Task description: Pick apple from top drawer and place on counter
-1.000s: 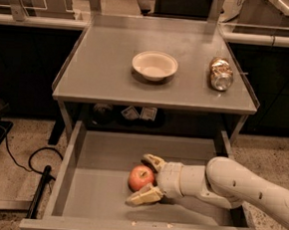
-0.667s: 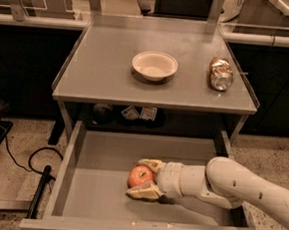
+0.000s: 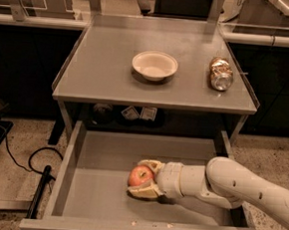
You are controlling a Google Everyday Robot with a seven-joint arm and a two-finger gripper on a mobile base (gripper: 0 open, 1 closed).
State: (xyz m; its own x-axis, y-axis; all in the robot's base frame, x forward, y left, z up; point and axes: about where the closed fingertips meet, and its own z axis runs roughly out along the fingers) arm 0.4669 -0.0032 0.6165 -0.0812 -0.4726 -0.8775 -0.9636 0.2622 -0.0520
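Note:
The red-orange apple (image 3: 139,176) lies on the floor of the open top drawer (image 3: 104,184), near its middle. My gripper (image 3: 145,177) reaches in from the right on a white arm, and its two pale fingers (image 3: 149,164) are closed around the apple from above and below. The apple still sits low in the drawer. The grey counter (image 3: 107,81) is above the drawer, with a raised rim on its sides and back.
A white bowl (image 3: 155,65) stands at the counter's centre. A shiny metallic can (image 3: 221,73) lies on the counter's right side. Small items sit on a shelf under the counter. A black cable (image 3: 26,160) lies on the floor to the left.
The fingers have closed in from a wide-open spread until they clasp the apple. The arm has barely moved.

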